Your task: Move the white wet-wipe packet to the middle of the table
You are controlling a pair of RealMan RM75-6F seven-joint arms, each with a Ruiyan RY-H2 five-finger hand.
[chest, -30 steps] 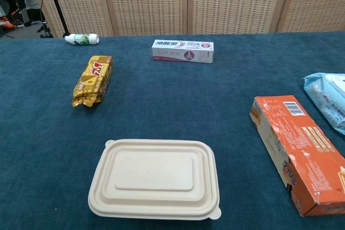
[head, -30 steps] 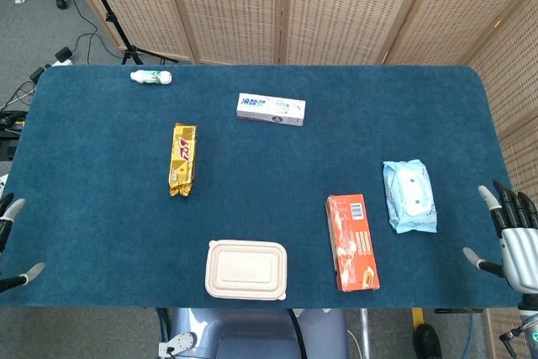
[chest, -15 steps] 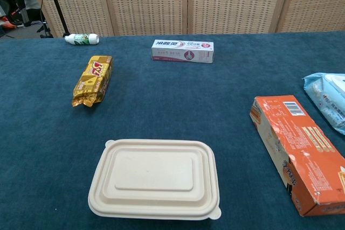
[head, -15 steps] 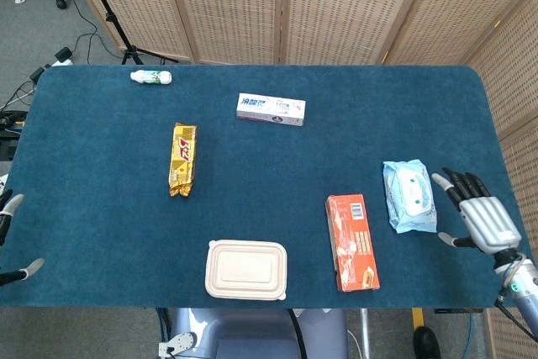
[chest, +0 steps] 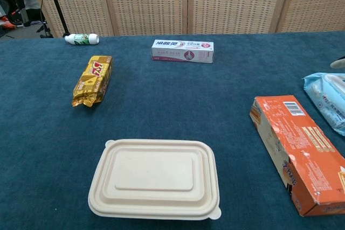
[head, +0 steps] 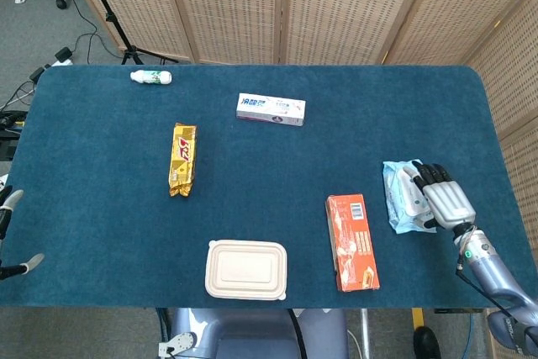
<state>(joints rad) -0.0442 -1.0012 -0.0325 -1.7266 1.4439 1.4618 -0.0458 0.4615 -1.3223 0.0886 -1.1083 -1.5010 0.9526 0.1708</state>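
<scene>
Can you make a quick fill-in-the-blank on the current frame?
1. The right hand is over the ____ packet.
2. The orange box lies between the wipe packet and the ____ container.
3. The toothpaste box lies ____ on the table.
4. The small bottle is near the table's far ____ corner.

Missing: wet-wipe; beige; flat; left

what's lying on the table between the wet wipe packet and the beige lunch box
The orange box lies between the wet-wipe packet and the beige lidded container; the head view shows it best. The right hand is over the packet.
</scene>
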